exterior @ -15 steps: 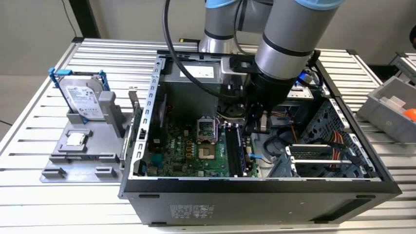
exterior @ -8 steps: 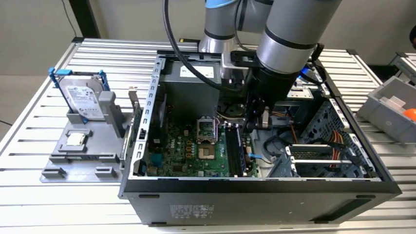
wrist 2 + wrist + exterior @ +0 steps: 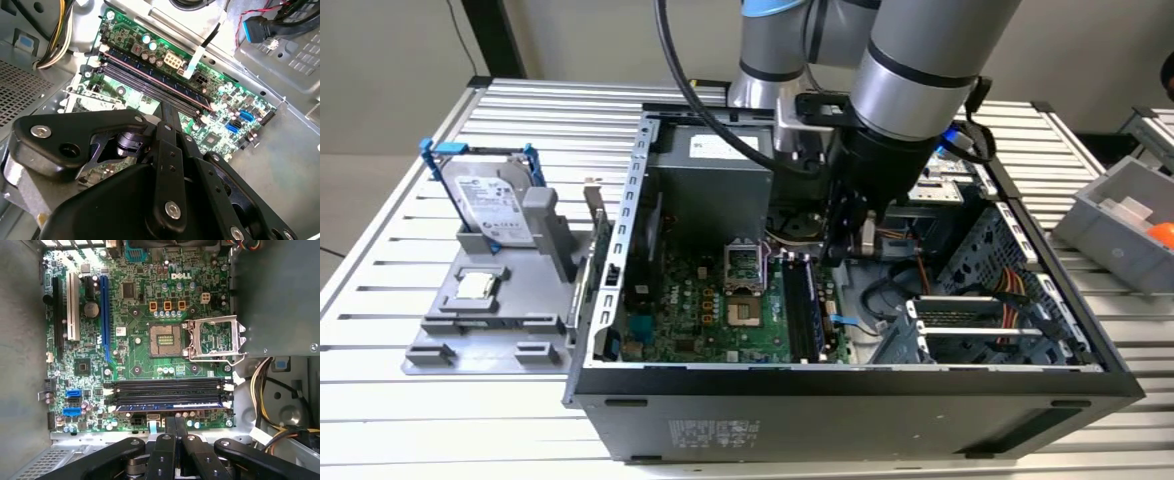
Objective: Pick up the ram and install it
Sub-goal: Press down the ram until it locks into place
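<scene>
Open PC case (image 3: 854,385), motherboard (image 3: 135,355) inside. Gripper (image 3: 172,440) hovers just above the memory slots (image 3: 167,387), fingers pressed together, holding nothing. Ram (image 3: 167,404) sits seated in the slot nearest the fingertips, long axis crosswise to them.

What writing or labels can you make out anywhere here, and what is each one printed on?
White label on the hard drive: print too small to read.
Sticker on the power supply: too small to read.
Sticker on the case front: blurred, unreadable.
Motherboard: a white maker's logo and tiny white component markings, too small to read.
No other readable text.
</scene>
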